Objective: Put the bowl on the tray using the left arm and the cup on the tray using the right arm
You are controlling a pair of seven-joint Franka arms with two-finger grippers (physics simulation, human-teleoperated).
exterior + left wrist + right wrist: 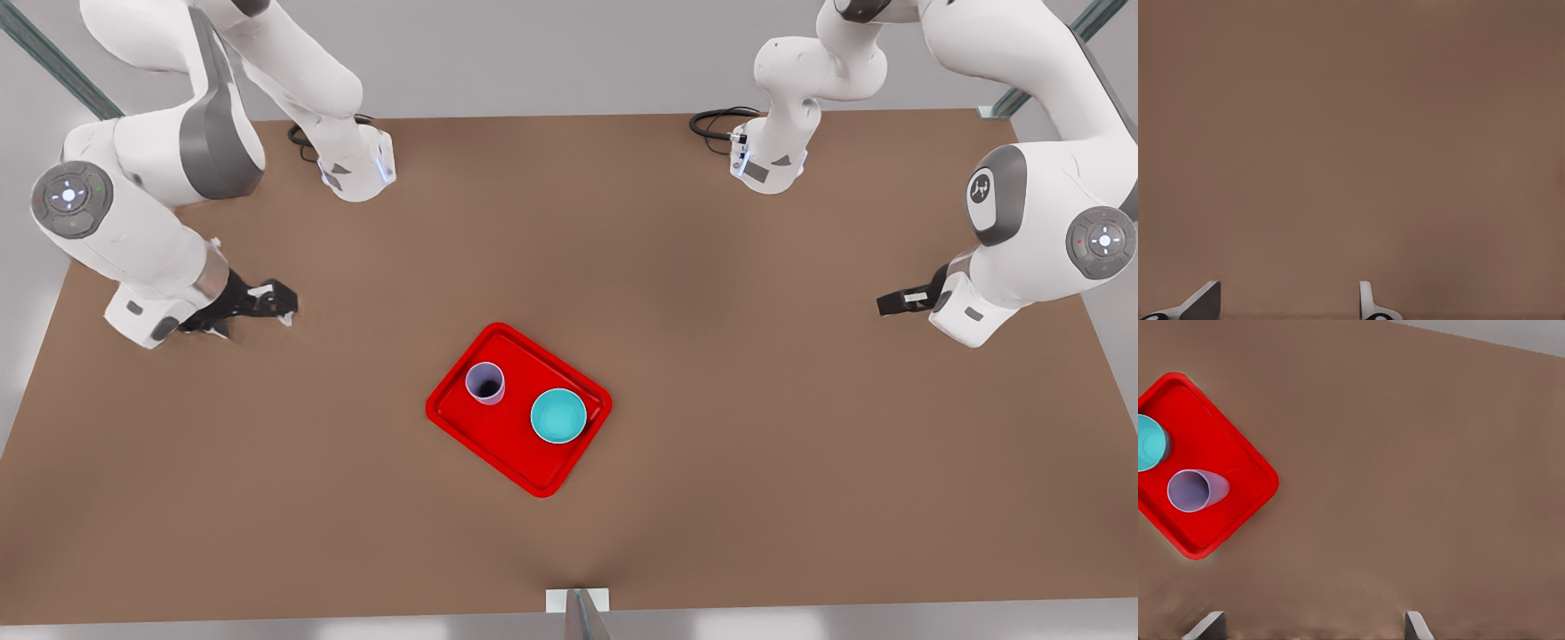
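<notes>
Both bent, left gripper [882,304], right gripper [286,307] flanking tray [533,476] (jaws spread)

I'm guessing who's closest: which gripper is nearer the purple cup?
Right. The right gripper is toward the front view's left of the cup; the left gripper is farther, beyond the bowl.

My two arms [267,80] are glossy white with grey joint caps, black grippers [258,302] and black base cables [716,120].
</notes>
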